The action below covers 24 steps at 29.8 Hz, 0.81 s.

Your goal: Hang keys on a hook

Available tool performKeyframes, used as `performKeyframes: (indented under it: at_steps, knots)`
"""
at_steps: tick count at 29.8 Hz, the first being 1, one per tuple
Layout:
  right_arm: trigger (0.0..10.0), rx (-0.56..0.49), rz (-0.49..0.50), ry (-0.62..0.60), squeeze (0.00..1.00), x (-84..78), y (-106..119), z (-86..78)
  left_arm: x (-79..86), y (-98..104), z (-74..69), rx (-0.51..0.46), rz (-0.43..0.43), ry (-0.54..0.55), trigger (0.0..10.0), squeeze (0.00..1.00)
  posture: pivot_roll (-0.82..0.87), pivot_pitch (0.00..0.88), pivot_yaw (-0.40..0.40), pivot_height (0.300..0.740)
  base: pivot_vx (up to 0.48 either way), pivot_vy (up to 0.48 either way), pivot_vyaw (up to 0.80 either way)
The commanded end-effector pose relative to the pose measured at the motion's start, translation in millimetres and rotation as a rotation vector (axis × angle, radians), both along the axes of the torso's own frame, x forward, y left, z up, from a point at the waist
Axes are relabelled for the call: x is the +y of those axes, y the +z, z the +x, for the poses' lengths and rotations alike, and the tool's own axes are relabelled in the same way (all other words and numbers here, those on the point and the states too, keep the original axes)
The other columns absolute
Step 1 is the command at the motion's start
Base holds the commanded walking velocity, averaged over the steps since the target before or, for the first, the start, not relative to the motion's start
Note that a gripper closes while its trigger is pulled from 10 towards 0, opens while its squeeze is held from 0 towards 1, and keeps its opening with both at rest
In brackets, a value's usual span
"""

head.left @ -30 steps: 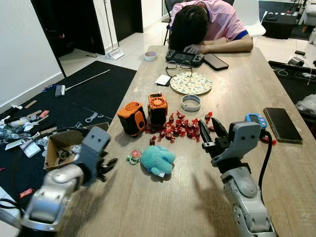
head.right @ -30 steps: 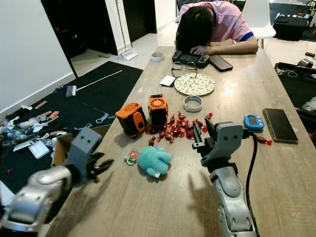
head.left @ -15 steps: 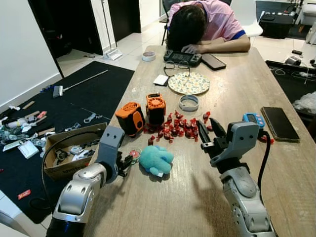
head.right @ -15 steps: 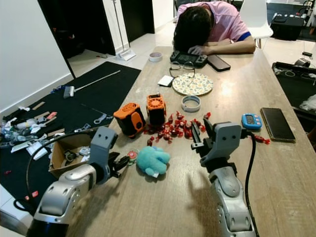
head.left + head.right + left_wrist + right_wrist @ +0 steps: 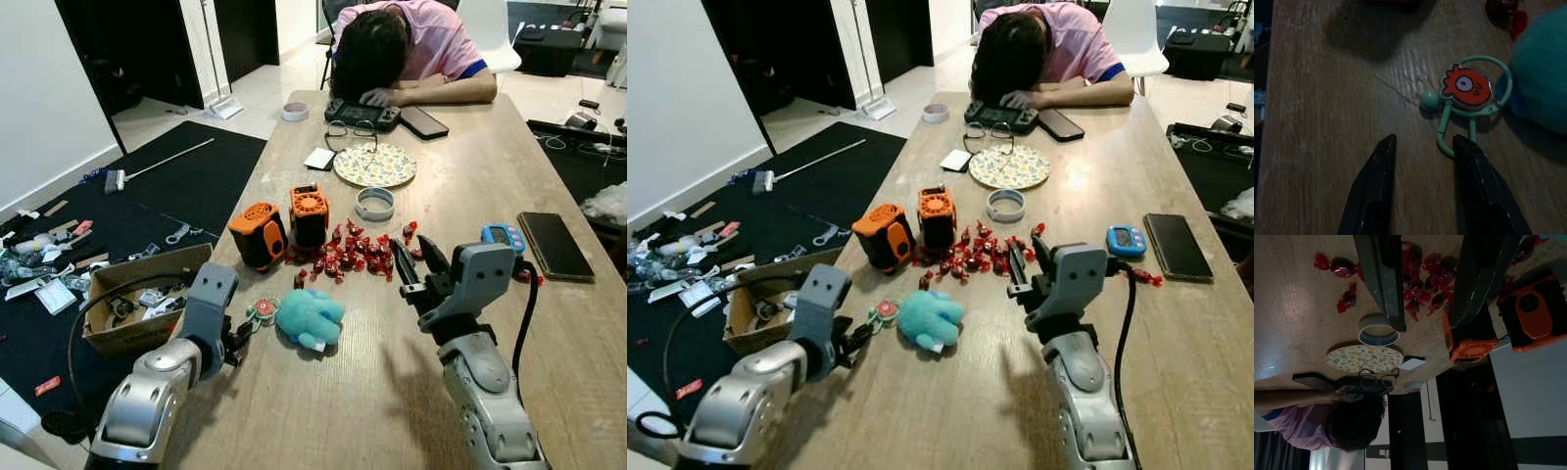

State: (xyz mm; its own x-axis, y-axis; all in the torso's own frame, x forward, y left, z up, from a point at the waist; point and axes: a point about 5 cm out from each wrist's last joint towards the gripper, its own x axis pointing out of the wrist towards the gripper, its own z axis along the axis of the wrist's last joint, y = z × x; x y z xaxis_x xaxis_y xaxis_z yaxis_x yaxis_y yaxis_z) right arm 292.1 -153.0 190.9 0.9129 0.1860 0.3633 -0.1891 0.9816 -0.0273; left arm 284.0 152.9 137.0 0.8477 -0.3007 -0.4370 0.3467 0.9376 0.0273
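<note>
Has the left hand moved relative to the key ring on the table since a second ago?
Yes. The left hand has swung in from beyond the table edge toward the key ring, then eased back slightly. Its fingers are open just short of the ring beside the teal plush.

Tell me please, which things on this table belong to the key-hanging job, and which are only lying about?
For the job:
- green keyring
- left gripper, jaws open just short of it

Lying about:
- blue plush toy
- red candies
- two orange gadgets
- patterned plate
</note>
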Motion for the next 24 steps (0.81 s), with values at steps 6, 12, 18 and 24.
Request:
performKeyframes:
  at_steps: [6, 12, 18, 24]
  knots:
    - [10.0, 0.012, 0.006, 0.009, 0.0, 1.8, -3, 0.5, -14.5, -10, -8.1, 0.037, 0.028, 0.002, 9.9, 0.0, 0.08, 0.17, 0.07, 0.74, 0.0, 0.0, 0.0]
    - [10.0, 0.01, 0.008, 0.005, 0.0, 1.5, -3, -0.4, -10.5, -16, -9.0, 0.013, 0.171, 0.0, 3.8, 0.0, 0.08, 0.17, 0.075, 0.74, 0.0, 0.0, 0.0]
    - [10.0, 0.01, 0.008, 0.0, 0.0, 0.5, -3, -1.7, -4.7, -21, -11.3, 0.037, 0.208, 0.009, 0.5, 0.0, 0.07, 0.171, 0.077, 0.74, 0.0, 0.0, 0.0]
    - [10.0, 0.01, 0.007, 0.001, 0.0, 0.5, -3, -1.2, 1.0, -12, -6.4, -0.038, 0.22, 0.054, 7.5, 0.0, 0.08, 0.171, 0.071, 0.74, 0.0, 0.0, 0.0]
